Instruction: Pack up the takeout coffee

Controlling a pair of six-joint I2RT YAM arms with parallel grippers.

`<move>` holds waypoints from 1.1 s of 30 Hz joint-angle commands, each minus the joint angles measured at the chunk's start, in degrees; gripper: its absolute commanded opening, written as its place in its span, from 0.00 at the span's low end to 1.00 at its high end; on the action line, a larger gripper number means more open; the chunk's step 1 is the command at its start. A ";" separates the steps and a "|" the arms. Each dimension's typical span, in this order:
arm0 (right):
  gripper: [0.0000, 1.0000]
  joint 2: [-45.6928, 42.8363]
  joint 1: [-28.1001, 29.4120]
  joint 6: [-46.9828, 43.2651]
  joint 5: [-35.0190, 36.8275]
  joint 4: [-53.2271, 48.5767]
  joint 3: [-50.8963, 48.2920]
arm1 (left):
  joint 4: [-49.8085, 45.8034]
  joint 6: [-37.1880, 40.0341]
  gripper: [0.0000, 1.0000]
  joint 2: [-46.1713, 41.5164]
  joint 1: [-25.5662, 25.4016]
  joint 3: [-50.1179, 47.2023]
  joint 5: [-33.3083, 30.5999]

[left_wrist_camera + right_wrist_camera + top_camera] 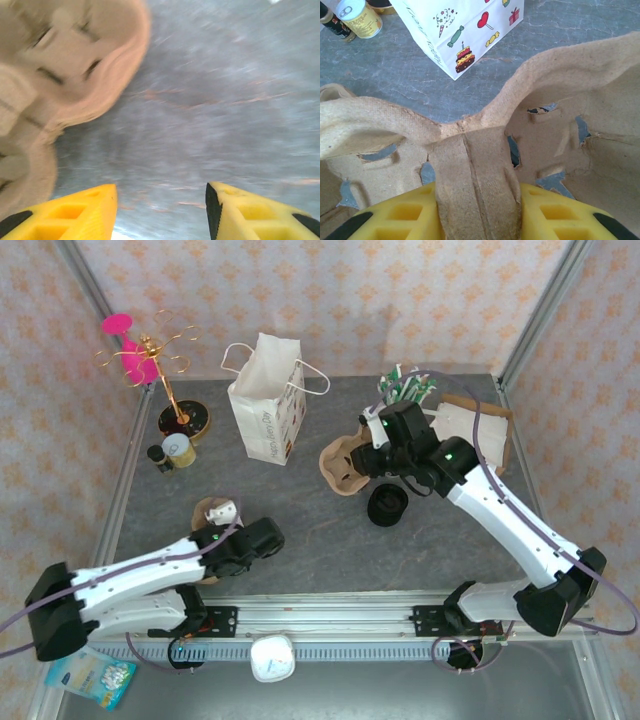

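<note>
Two brown moulded-pulp cup carriers, one on the table and one held up in the air: the right gripper [475, 215] has its yellow jaws clamped on the middle ridge of the first carrier [470, 150]; the second carrier [75, 60] lies beside the left gripper [160, 210], jaws wide over the grey stone-look tabletop [225, 100]; one small black paper takeaway cup [387, 505] stands on the table, outside the first carrier; one white printed paper bag [265, 405] stands upright behind; floral wallpaper [400, 290] all round.

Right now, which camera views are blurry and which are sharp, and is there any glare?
Left wrist: motion-blurred, the table streaked and the near carrier soft, the yellow fingers crisper. Right wrist: sharp, with fibres on the held carrier and print on the paper bag clear. Top external: even light, soft shadows, no glare; the black cup shows little detail.
</note>
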 commanded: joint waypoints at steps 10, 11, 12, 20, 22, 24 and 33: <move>0.36 2.04 -0.27 -1.76 -2.27 -1.51 7.49 | 12.90 22.08 0.65 6.32 23.94 30.46 8.48; 0.36 2.19 -0.27 -1.81 -2.42 -1.33 7.64 | 14.45 22.09 0.66 7.90 25.15 32.31 10.33; 0.36 2.31 -0.30 -1.90 -2.75 -1.09 7.77 | 15.69 21.83 0.66 10.05 25.88 34.12 10.04; 0.36 3.32 -0.34 -2.79 -2.79 -0.65 10.73 | 16.60 16.03 0.67 23.24 31.12 47.18 12.70; 0.36 3.45 -0.34 -3.14 -1.87 -0.68 11.29 | 17.18 14.16 0.67 24.95 32.09 47.96 13.29; 0.36 3.72 -0.34 -3.55 -1.59 -1.06 11.75 | 17.12 12.04 0.64 26.18 33.10 48.01 13.37; 0.35 2.77 -0.34 -3.93 -1.74 -0.24 10.38 | 18.78 8.89 0.60 32.34 34.50 49.45 16.86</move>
